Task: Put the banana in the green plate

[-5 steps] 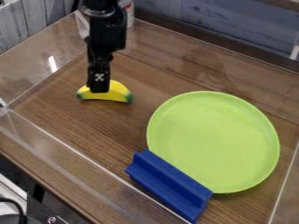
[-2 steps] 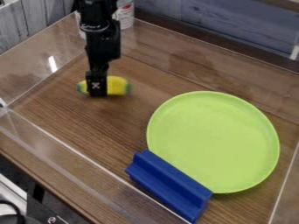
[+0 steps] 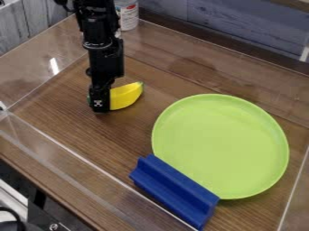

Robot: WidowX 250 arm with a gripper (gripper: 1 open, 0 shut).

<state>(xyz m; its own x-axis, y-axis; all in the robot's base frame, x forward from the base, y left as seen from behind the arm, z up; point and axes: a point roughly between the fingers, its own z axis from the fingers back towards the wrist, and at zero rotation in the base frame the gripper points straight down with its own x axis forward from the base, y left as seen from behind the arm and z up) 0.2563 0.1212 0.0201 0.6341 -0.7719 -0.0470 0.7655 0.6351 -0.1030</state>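
The banana is small and bright yellow, and lies on the wooden table left of centre, tilted up to the right. My gripper comes straight down from above, its dark fingers shut on the banana's left end, which they hide. The green plate is a large round lime-green dish on the table at the right, a short way from the banana, with nothing in it.
A blue ridged block lies at the plate's lower left rim near the front. Clear plastic walls enclose the wooden table on the left and front. A white bottle stands at the back behind the arm.
My gripper has come down over the banana and shut on its left end. The banana has turned, so its free end now points up and to the right.
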